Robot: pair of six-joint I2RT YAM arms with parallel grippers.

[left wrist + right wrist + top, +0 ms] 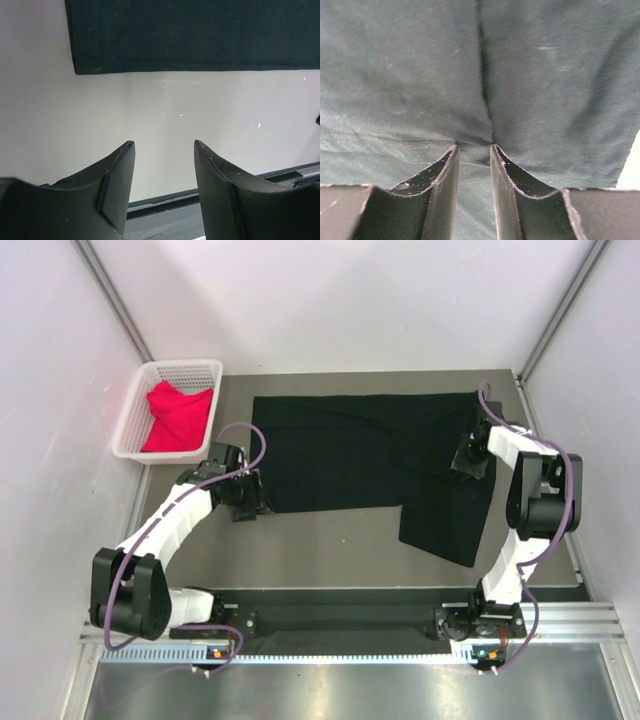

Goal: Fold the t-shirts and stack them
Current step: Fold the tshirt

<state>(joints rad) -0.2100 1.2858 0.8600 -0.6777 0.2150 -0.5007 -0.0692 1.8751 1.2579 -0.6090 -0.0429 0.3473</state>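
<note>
— Watching the left arm [170, 520]: how is it posing?
— Stretching low from 7 o'clock toward 10, elbow resting near the base.
— And holding the left gripper [164, 145] how?
— Spreading its fingers [117, 190] wide over bare table [150, 115], gripping nothing, pointing at the near-left corner of the black shirt [340, 455] just beyond.
— Turning to the right arm [540, 495]?
— Rising from 5 o'clock, bending at a raised elbow, reaching inward toward 2.
— Doing what with the right gripper [474, 146]?
— Setting its tips on the black shirt, fingers parted only narrowly, showing a crease above the gap. Cannot tell whether pinching cloth or merely touching.
— Lying where, that shirt?
— Spreading flat across the far half, 11 to 2, trailing one flap toward 5.
— Checking the basket [185, 367]?
— Sitting at 10 o'clock, holding the red shirt [178, 418], crumpled.
</note>
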